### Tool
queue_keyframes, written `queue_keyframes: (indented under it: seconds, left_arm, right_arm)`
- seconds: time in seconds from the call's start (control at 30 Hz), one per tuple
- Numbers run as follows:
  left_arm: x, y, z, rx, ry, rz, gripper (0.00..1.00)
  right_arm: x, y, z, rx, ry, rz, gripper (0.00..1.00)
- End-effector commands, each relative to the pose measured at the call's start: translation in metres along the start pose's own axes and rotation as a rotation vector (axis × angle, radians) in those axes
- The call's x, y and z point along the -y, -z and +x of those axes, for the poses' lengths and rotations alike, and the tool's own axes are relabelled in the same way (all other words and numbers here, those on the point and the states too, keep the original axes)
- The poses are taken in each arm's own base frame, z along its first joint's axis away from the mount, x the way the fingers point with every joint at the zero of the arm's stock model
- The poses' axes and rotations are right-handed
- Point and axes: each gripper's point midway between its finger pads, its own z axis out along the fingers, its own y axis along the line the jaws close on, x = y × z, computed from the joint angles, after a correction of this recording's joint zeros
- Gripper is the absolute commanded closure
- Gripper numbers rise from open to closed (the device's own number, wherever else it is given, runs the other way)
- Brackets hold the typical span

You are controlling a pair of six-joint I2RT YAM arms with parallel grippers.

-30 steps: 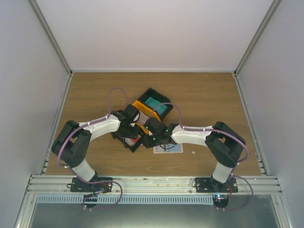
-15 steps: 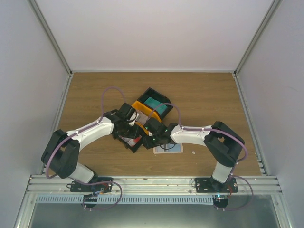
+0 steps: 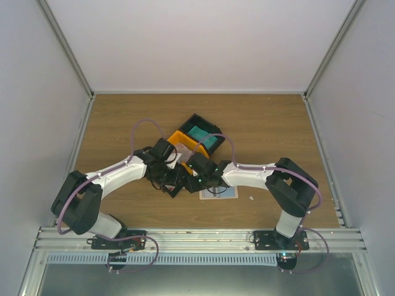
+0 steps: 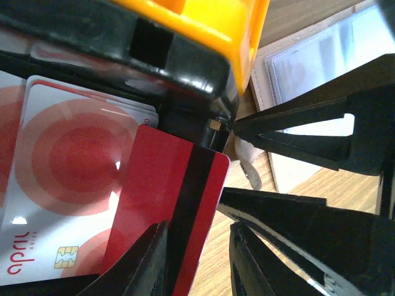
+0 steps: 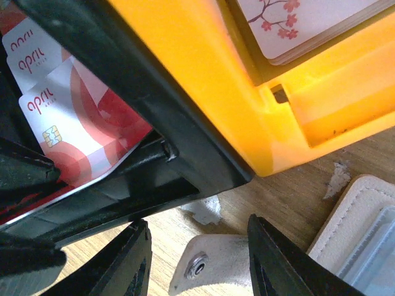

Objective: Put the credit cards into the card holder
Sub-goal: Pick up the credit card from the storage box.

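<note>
Cards (image 4: 68, 179), white with red concentric rings, gold chip

Red-ringed white cards (image 4: 68, 179), orange tray (image 5: 197, 74)

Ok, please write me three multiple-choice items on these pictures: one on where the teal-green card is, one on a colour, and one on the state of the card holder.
1. Where does the teal-green card lie?
A) in the far black tray
B) at the table's near edge
C) against the back wall

2. What colour is the tray holding the blossom-print cards?
A) blue
B) orange
C) white

3. The card holder is:
A) snapped shut
B) standing upright
C) lying open

Answers:
1 A, as the top view shows teal inside the black compartment farthest from the arms.
2 B, as the right wrist view shows the blossom cards resting inside orange walls.
3 C, as its snap flap lies loose on the wood and its clear pockets face up.
</note>
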Motion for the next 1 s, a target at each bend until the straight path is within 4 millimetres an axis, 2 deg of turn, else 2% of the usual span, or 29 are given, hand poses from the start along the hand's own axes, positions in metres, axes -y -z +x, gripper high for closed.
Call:
queue_keyframes:
  seconds: [0.0, 0.17, 0.27, 0.43, 0.53, 0.73, 0.87, 0.97]
  left_arm:
    - [0.006, -0.002, 0.005, -0.013, 0.017, 0.039, 0.69]
    - [0.008, 0.002, -0.004, 0.014, 0.008, 0.028, 0.65]
    - [0.008, 0.008, -0.012, 0.045, -0.005, 0.008, 0.56]
    - [0.004, 0.008, -0.015, 0.068, -0.030, -0.036, 0.41]
    - [0.001, 0.001, -0.011, 0.050, -0.043, -0.079, 0.40]
    - [-0.008, -0.009, -0.006, 0.010, -0.057, -0.184, 0.59]
    - [-0.002, -0.007, -0.006, 0.010, -0.069, -0.181, 0.74]
    - [0.001, -0.003, -0.009, 0.020, -0.076, -0.185, 0.81]
  right_arm:
    - [-0.010, 0.010, -0.015, 0.076, 0.001, -0.032, 0.56]
    - [-0.010, 0.017, -0.019, 0.101, -0.002, -0.030, 0.56]
    - [-0.007, 0.023, -0.019, 0.117, -0.005, -0.017, 0.55]
    - [0.002, 0.045, -0.022, 0.178, -0.025, 0.013, 0.51]
    - [0.015, 0.059, -0.023, 0.220, -0.053, 0.054, 0.49]
    - [0.036, 0.082, -0.023, 0.282, -0.107, 0.095, 0.46]
    - [0.042, 0.085, -0.024, 0.287, -0.122, 0.104, 0.46]
    - [0.044, 0.086, -0.026, 0.291, -0.125, 0.108, 0.46]
